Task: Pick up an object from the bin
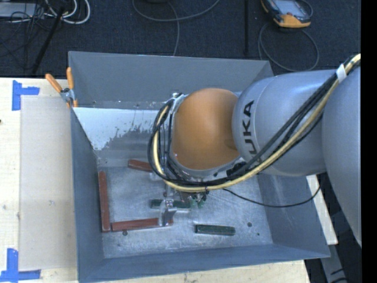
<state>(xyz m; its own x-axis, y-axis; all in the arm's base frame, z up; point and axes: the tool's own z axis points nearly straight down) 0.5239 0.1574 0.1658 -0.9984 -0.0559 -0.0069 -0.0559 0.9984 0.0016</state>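
My gripper point(167, 214) hangs low over the middle of the bin floor, under the arm's orange cover. Its tip stands at the right end of a brown flat strip point(134, 223) that lies along the front of the floor; I cannot tell whether it touches the strip. A small dark piece point(156, 203) lies just left of the gripper. To the right of the gripper, near the front wall, lies a dark green bar point(214, 230).
A second brown strip point(103, 199) runs along the left wall and meets the first at a corner. A short brown piece point(140, 165) lies toward the back. The arm and its cables cover the floor's back right.
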